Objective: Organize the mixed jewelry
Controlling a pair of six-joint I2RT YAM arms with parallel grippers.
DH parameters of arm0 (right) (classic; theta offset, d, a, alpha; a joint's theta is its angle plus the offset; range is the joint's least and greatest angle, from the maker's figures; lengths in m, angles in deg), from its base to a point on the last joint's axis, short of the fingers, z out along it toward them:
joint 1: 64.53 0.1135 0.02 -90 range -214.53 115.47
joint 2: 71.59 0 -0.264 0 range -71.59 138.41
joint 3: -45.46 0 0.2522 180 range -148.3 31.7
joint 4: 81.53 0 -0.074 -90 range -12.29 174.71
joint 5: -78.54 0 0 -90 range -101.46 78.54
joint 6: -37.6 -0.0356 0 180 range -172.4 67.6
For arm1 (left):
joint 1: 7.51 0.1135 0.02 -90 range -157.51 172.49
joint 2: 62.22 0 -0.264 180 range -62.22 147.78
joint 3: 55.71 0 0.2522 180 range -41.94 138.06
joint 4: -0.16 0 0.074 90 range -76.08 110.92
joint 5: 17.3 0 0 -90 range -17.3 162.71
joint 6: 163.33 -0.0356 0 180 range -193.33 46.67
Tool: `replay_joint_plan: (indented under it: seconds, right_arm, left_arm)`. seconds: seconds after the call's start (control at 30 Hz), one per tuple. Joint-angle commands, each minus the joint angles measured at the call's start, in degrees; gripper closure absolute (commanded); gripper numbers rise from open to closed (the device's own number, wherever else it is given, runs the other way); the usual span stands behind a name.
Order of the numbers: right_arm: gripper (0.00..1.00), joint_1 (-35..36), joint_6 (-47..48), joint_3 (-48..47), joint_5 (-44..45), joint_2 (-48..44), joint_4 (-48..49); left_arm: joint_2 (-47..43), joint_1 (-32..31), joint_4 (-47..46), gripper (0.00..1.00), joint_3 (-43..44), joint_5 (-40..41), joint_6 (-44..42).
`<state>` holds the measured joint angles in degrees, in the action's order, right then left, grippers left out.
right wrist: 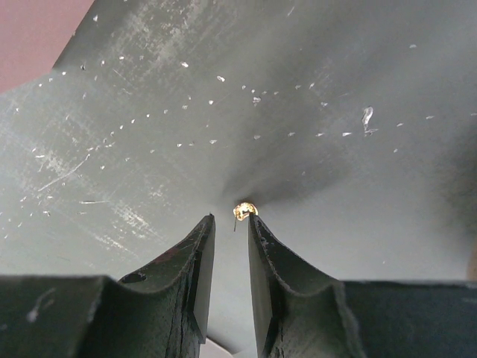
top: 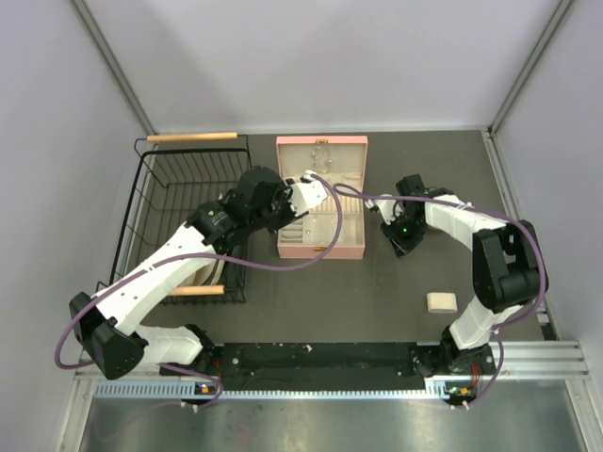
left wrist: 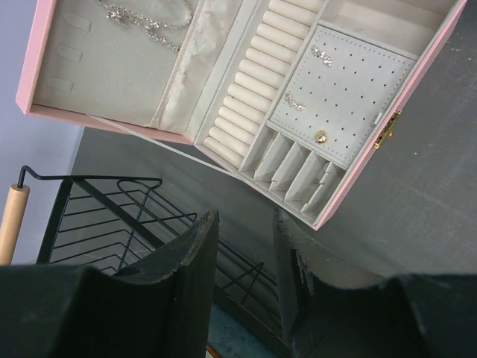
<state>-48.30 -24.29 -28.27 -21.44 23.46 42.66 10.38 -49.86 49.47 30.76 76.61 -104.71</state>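
The open pink jewelry box stands mid-table. In the left wrist view its lid holds thin silvery chains. Its perforated panel carries small sparkly earrings and a gold stud. My left gripper is open and empty, above the table between the basket and the box. My right gripper is open with a narrow gap, low over the table right of the box. A tiny gold earring lies on the table at its right fingertip.
A black wire basket with wooden handles stands at the left, under my left arm; its wires show in the left wrist view. A small beige block lies at the near right. A corner of the pink box shows in the right wrist view.
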Motion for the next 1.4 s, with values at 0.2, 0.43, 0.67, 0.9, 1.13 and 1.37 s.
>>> replay_joint_plan:
  seconds: [0.2, 0.43, 0.67, 0.9, 1.13, 1.37]
  right_arm:
    - [0.75, 1.0, 0.88, 0.81, 0.66, 0.05, 1.35]
    - [0.75, 1.09, 1.24, 1.43, 1.19, -0.47, 1.52]
    - [0.76, 1.44, 1.06, 1.08, 1.28, 0.05, 1.79]
    - [0.76, 1.53, 1.06, 0.55, 1.63, 0.67, 2.05]
    - [0.78, 1.53, 1.06, 0.29, 1.72, 1.02, 2.4]
    - [0.8, 1.53, 0.97, -0.06, 1.89, 1.72, 2.67]
  left_arm:
    - [-1.49, 0.42, -2.85, 0.59, -0.37, -0.12, 0.61]
    - [-1.49, 0.6, -2.77, 0.59, -0.46, -0.21, 0.7]
    - [-1.67, 0.69, -3.03, 0.59, -0.72, -0.3, 0.61]
    - [-1.85, 0.86, -2.94, 0.59, -0.99, -0.12, 0.44]
    - [-2.02, 0.95, -2.94, 0.59, -1.34, -0.39, 0.61]
    - [-2.2, 1.04, -2.94, 0.59, -1.52, -0.47, 0.61]
